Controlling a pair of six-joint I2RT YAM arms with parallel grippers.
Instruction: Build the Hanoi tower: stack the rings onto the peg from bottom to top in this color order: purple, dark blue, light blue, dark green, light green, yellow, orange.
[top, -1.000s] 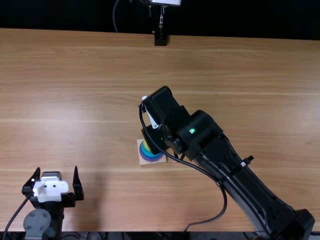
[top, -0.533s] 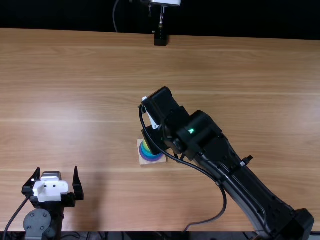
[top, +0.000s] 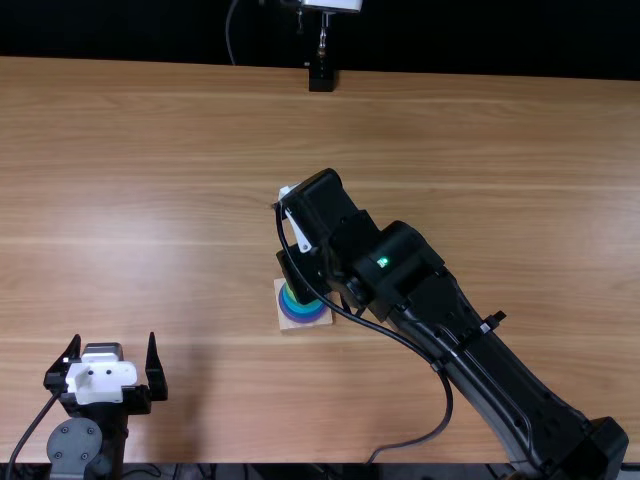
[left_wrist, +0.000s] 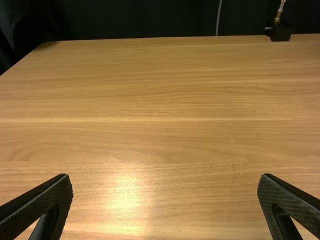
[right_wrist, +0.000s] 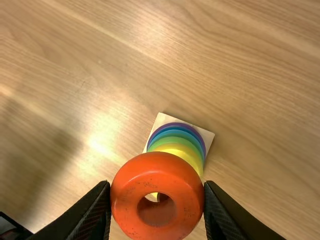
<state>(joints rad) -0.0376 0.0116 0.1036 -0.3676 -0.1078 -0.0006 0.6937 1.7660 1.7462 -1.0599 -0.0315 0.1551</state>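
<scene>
R end effector (top: 303, 274) grips orange ring (right_wrist: 157, 175), hiding pt of stack (right_wrist: 176, 141); L end effector (top: 113, 338) wide open, empty.

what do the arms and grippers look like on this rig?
Both black. Right arm: loose black cable, small green light, white strip near its gripper. Left gripper: white plate, tapered fingers with textured faces; grey disc behind.

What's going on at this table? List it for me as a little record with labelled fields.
Surface: brown wooden table
Stack: purple ring lowest, yellow ring topmost, on a square wooden base
Right claw: closed on the orange ring
Orange ring: above the stack
Left claw: open, empty
</scene>
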